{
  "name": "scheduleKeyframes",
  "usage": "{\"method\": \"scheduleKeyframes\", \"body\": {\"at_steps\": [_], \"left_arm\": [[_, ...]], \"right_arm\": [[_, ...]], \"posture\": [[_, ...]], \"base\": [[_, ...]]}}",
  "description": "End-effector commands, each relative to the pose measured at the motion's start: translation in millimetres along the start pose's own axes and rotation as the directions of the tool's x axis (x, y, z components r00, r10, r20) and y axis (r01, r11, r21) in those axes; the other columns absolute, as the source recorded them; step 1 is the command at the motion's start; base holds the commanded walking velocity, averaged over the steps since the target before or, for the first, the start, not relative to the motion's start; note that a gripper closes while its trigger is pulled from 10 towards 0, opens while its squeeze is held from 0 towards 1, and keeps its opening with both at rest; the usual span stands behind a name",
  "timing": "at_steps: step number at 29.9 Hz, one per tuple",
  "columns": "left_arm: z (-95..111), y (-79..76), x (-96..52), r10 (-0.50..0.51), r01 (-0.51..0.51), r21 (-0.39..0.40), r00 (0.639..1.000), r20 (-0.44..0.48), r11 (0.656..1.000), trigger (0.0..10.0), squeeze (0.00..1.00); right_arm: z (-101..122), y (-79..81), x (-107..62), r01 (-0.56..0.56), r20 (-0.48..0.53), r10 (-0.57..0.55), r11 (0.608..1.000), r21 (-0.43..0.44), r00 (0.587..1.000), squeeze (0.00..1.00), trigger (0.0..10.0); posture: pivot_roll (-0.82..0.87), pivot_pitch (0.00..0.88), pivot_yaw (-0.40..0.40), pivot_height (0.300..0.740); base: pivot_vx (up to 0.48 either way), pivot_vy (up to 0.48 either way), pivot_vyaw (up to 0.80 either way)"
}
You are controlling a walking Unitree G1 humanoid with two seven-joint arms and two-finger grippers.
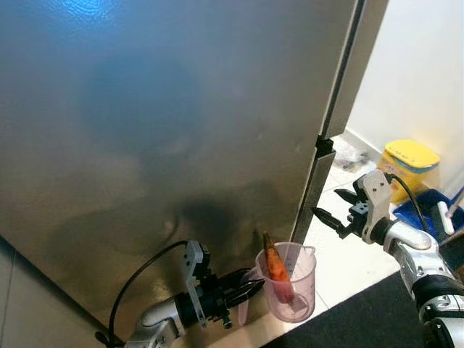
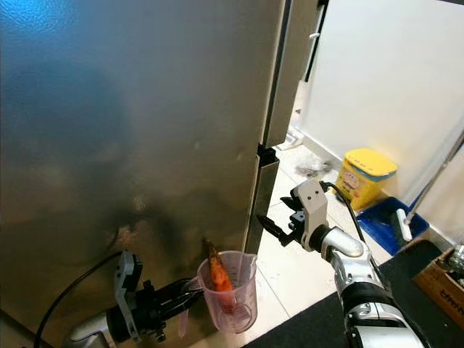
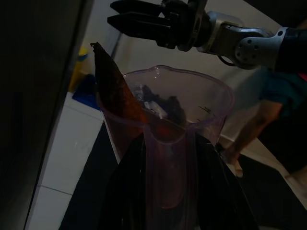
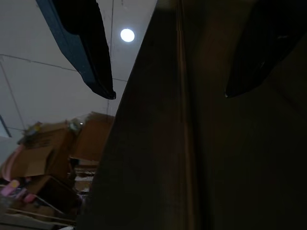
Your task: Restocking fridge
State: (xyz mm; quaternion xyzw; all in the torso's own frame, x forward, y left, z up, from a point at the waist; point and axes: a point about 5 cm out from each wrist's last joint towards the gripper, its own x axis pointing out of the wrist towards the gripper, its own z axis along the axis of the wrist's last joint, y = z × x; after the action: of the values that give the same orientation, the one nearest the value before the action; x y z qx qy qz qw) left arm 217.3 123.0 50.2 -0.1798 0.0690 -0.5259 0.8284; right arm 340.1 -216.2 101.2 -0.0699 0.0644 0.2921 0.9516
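A steel fridge door [image 1: 167, 123] stands shut right in front of me. My left gripper [image 1: 249, 287] is low at its foot, shut on the handle of a clear pink measuring cup [image 1: 288, 283]. A carrot [image 1: 275, 270] stands tilted inside the cup, its tip above the rim; the cup [image 3: 165, 139] and the carrot [image 3: 115, 88] also appear in the left wrist view. My right gripper [image 1: 330, 210] hangs open to the right of the cup, its fingers pointing at the fridge door's right edge [image 1: 314, 190]. In the right wrist view that edge [image 4: 180, 120] runs between the two fingertips [image 4: 98, 76].
A yellow-lidded bin [image 1: 409, 164] and a blue container [image 1: 428, 212] stand on the white tiled floor at the right, by a white wall. A dark mat [image 1: 362, 319] lies under my right arm. A cardboard box [image 2: 442, 290] sits at the far right.
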Motion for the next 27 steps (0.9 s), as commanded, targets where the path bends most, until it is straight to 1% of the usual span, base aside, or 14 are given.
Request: {"method": "scheduleKeyframes", "body": {"at_steps": [1, 5, 14, 16, 20, 23, 27], "left_arm": [[2.1, 1.3, 4.7, 0.006, -0.006, -0.010, 1.000, 0.019, 1.000, 10.0, 0.00], [4.0, 5.3, 5.9, 0.050, -0.050, 0.008, 0.998, 0.024, 0.999, 10.0, 0.00], [4.0, 8.5, 6.0, 0.073, -0.073, 0.015, 0.997, 0.021, 0.997, 10.0, 0.00], [4.0, 9.1, 5.9, 0.074, -0.074, 0.007, 0.997, 0.020, 0.997, 10.0, 0.00], [4.7, 9.4, 6.6, 0.065, -0.065, -0.007, 0.998, 0.017, 0.998, 10.0, 0.00], [5.1, 10.8, 8.2, 0.089, -0.089, -0.007, 0.996, 0.031, 0.996, 10.0, 0.00], [4.6, 10.6, 10.0, 0.092, -0.092, -0.001, 0.995, 0.033, 0.996, 10.0, 0.00]], "right_arm": [[-4.1, 0.9, -1.9, -0.006, -0.021, 0.006, 1.000, 0.002, 1.000, 0.00, 10.0], [-5.8, 1.7, -2.8, -0.015, -0.032, 0.015, 1.000, -0.003, 0.999, 0.00, 10.0], [-8.7, 5.1, -2.4, -0.027, -0.038, 0.027, 1.000, -0.002, 0.999, 0.00, 10.0], [-8.9, 5.7, -2.0, -0.030, -0.039, 0.030, 1.000, -0.002, 0.999, 0.00, 10.0], [-7.6, 8.1, -0.2, -0.055, -0.040, 0.055, 0.998, -0.006, 0.998, 0.00, 10.0], [-7.3, 8.9, 0.1, -0.064, -0.041, 0.064, 0.998, -0.012, 0.997, 0.00, 10.0], [-7.1, 10.5, 0.6, -0.077, -0.040, 0.076, 0.997, -0.016, 0.996, 0.00, 10.0]], "posture": [[-0.04, 0.000, -0.020, 0.740], [-0.04, 0.000, -0.024, 0.740], [-0.04, 0.000, -0.029, 0.740], [-0.04, 0.000, -0.029, 0.740], [-0.04, 0.000, -0.035, 0.740], [-0.04, 0.000, -0.035, 0.740], [-0.04, 0.000, -0.035, 0.740]], "base": [[0.000, 0.000, 0.00], [0.000, 0.000, 0.00], [0.000, 0.000, 0.00], [0.000, 0.000, 0.00], [0.000, -0.461, 0.00], [0.000, 0.000, 0.00], [0.000, 0.000, 0.00]]}}
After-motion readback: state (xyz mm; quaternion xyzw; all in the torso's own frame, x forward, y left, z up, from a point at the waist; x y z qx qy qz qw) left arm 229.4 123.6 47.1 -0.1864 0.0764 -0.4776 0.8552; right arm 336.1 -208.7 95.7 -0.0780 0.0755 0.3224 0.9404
